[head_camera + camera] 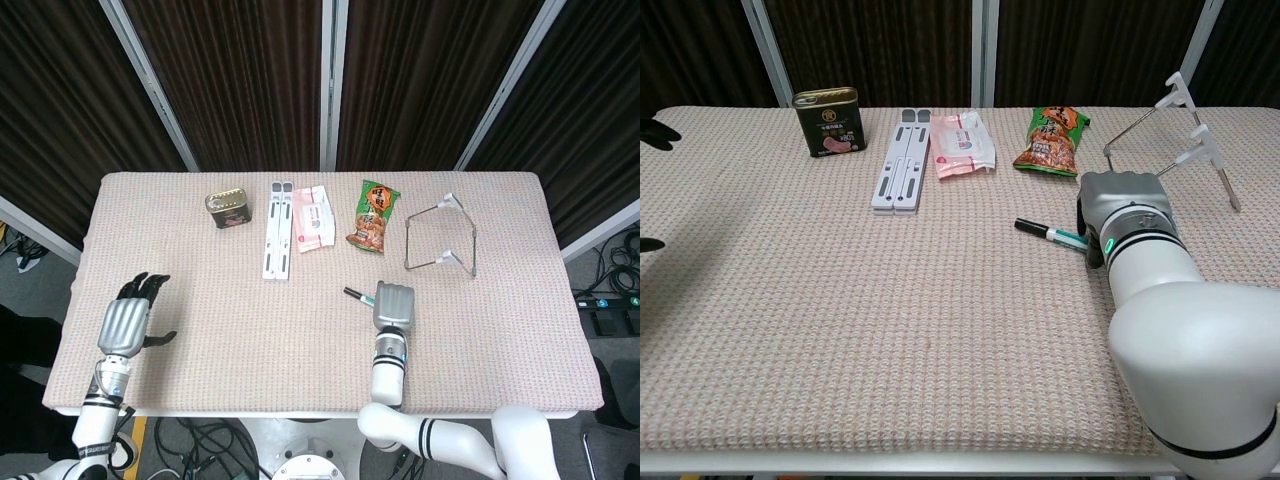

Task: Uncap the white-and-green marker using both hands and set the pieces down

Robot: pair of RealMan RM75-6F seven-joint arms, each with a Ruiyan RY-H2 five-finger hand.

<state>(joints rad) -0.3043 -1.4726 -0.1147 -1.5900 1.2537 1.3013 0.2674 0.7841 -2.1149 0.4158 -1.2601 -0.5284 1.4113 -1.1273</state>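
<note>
The white-and-green marker lies flat on the table, right of centre, its black cap end pointing left. My right hand sits palm-down over the marker's right part and hides most of the barrel. Its fingers reach down behind the back of the hand, so I cannot see whether they close on the marker. My left hand hovers at the table's near left edge, far from the marker, fingers apart and holding nothing. Only its dark fingertips show in the chest view.
Along the far side stand a black tin can, a white folded stand, a pink wipes pack, a snack bag and a wire rack.
</note>
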